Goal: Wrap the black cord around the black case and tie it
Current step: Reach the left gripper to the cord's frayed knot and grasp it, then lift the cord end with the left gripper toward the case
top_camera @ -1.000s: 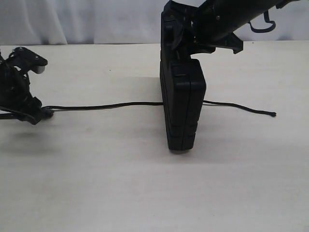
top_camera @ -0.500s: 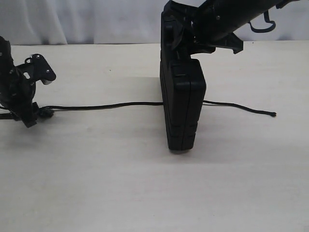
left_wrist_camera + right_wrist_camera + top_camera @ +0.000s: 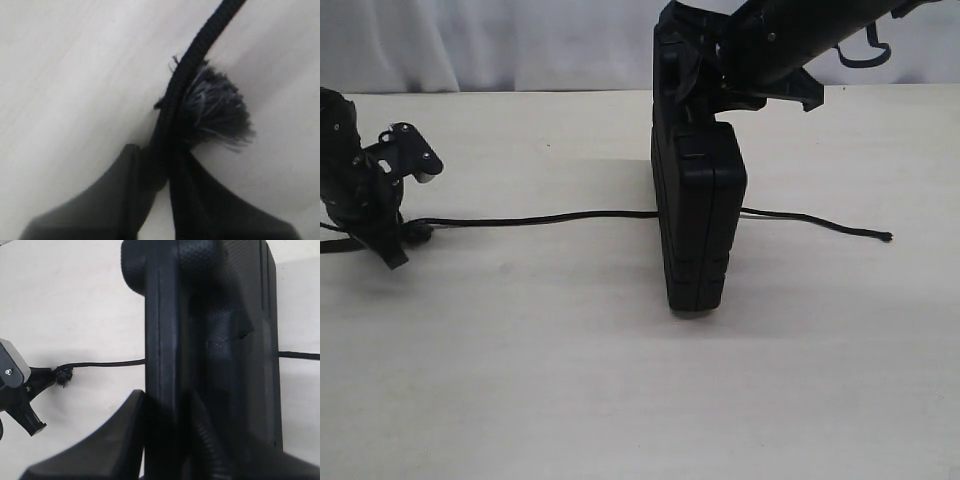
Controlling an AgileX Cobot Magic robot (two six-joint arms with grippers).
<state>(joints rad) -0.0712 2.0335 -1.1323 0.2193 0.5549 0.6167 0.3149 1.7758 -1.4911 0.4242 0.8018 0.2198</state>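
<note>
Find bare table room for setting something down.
Free: the broad table strip on the camera side of the cord and case; also beyond the cord, between left gripper and case. Crowded: at the case, held by the right gripper.

Flat rectangular matte black plastic case [image 3: 700, 220], textured faces, stands upright on a narrow edge at mid-width of the pale desk [image 3: 620, 400], toward its far edge. Long thin black braided cord [image 3: 540, 218] lies flat on the desk from near the left edge, meets the case on one side and reappears on the other; whether it passes beneath cannot be told. Its frayed tuft [image 3: 215, 107] is at the left end; the other tip [image 3: 887, 237] lies free toward the right edge.
</note>
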